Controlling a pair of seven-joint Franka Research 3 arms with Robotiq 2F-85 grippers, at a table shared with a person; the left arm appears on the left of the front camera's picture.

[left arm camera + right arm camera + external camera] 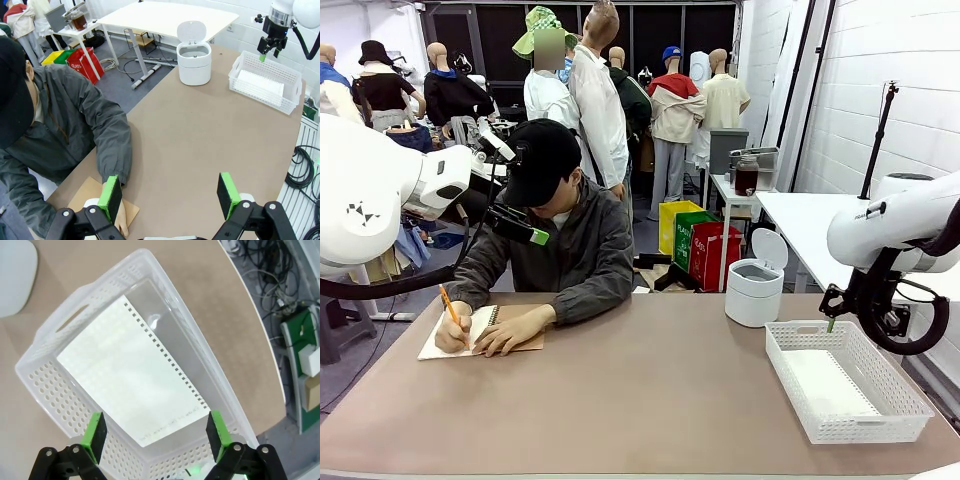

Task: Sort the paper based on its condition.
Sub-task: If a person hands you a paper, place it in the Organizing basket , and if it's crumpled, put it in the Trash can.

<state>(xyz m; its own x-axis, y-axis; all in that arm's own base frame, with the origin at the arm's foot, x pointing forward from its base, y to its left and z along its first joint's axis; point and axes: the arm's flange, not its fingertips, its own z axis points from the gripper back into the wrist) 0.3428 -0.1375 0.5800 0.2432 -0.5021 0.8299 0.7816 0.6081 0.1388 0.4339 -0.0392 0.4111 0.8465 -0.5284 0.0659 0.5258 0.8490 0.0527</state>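
One sheet of paper [130, 375], white with a torn perforated edge, lies flat in the white basket [45, 390]. My right gripper [156, 432] hangs open just above it, with nothing between its green pads. From the front, the same paper [825, 385] rests in the basket [790, 385] at the table's right, below the right gripper [832, 320]. My left gripper [170, 195] is open and empty, held high over the table's left side near the person [560, 240]. The person is writing in a spiral notebook [485, 330] with a pencil [448, 305].
A white lidded bin [755, 280] stands with its lid up behind the basket, toward the far edge. The person's arms and hands rest on the table's far left corner. The brown tabletop [640, 400] is bare across the middle and front.
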